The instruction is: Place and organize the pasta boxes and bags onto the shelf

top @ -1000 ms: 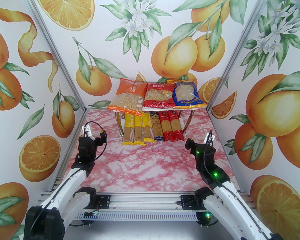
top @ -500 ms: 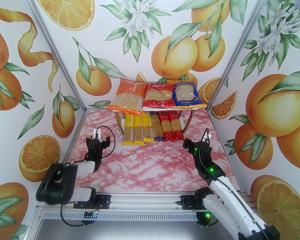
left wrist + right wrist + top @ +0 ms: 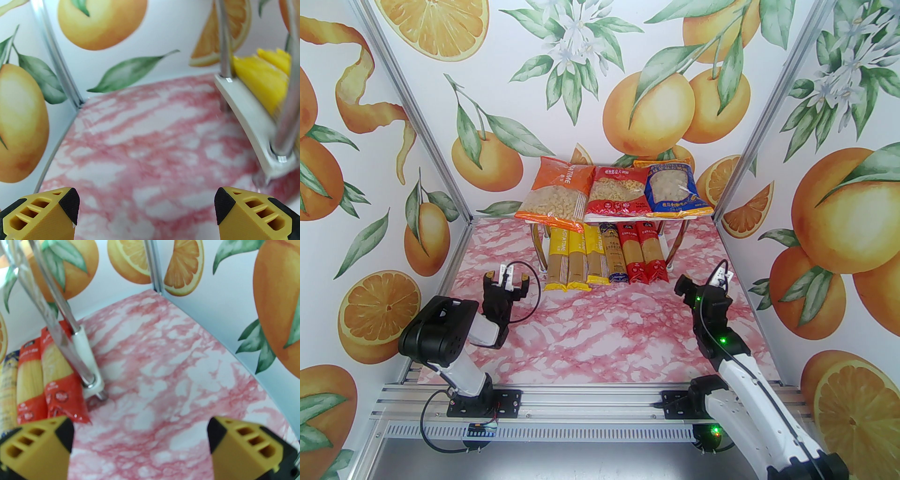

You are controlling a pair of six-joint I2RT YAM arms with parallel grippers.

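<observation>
We start with the pink marble table point(image 3: 600, 328), and at its twelve o'clock edge stands the shelf point(image 3: 623, 217), which seems fully stocked. Three bags fill its top board, orange point(image 3: 555, 194) at nine o'clock, red point(image 3: 618, 192) in the middle and blue point(image 3: 675, 190) at three o'clock. The pasta boxes lie side by side on the lower board, yellow packs point(image 3: 574, 262), a dark blue one point(image 3: 613, 255), then red ones point(image 3: 644, 253), their near ends pointing to six o'clock. We judge the bags soft, slippery and loose inside, so they are best pinched at a crimped end. The spaghetti packs look light and stiff along their length but brittle, so they are better clasped across the middle. The left gripper point(image 3: 506, 277) sits at eight o'clock from the shelf and the right gripper point(image 3: 139, 434) at four o'clock. Both are spread wide and carry nothing.
</observation>
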